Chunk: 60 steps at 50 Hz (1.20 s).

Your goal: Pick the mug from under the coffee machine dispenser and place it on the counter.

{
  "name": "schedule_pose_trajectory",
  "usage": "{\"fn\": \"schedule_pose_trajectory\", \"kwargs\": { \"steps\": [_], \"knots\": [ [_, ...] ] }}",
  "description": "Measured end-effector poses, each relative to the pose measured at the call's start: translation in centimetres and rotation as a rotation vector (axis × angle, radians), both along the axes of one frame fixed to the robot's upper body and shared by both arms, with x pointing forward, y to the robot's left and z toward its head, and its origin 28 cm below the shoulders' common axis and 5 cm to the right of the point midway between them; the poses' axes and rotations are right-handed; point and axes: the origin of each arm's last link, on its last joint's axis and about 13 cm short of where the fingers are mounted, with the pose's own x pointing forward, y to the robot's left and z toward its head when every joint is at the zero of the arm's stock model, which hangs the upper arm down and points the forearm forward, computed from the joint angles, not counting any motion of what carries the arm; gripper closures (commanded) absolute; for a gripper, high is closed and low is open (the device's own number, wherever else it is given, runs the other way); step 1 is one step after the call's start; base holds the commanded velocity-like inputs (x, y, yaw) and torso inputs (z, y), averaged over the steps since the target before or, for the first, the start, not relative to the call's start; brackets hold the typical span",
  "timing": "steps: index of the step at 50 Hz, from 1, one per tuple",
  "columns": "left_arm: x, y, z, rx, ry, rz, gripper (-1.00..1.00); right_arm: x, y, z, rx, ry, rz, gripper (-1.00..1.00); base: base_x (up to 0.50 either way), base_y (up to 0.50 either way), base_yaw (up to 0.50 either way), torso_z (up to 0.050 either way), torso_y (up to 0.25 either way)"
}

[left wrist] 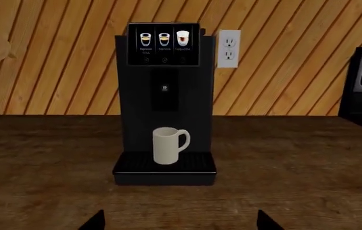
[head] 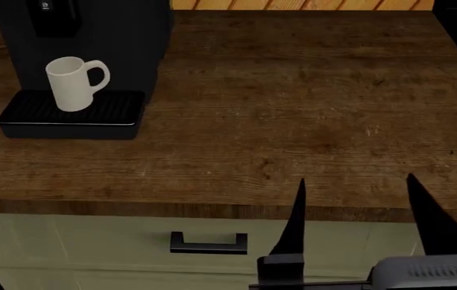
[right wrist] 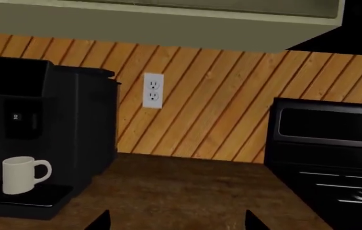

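The off-white mug (left wrist: 168,145) stands upright on the ribbed drip tray (left wrist: 165,167) of the black coffee machine, under the dispenser (left wrist: 165,91), with its handle to the right. It also shows in the head view (head: 71,84) and the right wrist view (right wrist: 20,175). My left gripper (left wrist: 181,221) is open and empty, facing the mug from well in front of the machine. My right gripper (head: 358,205) is open and empty at the front edge of the counter (head: 293,109), far right of the mug.
A white wall outlet (left wrist: 228,48) sits on the slanted planks beside the machine. A black appliance (right wrist: 328,148) stands on the counter's right end. Cream drawer fronts with a black handle (head: 208,243) lie below the counter edge. An upper cabinet (right wrist: 168,19) hangs overhead.
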Motion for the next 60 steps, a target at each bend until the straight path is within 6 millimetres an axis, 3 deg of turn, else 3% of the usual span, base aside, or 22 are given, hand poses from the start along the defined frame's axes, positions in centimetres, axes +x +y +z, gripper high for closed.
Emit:
{"fn": "schedule_pose_trajectory", "kwargs": {
  "steps": [18, 60],
  "knots": [
    [-0.8, 0.6, 1.0, -0.02, -0.04, 0.015, -1.0, -0.5, -0.2, 0.6, 0.033, -0.026, -0.009, -1.0, 0.22, 0.0, 0.0, 0.0, 0.0],
    [-0.2, 0.9, 0.3, -0.013, -0.004, 0.039, -1.0, -1.0, 0.2, 0.4, 0.058, -0.034, 0.041, -1.0, 0.21, 0.11, 0.0, 0.0, 0.0]
  ]
}}
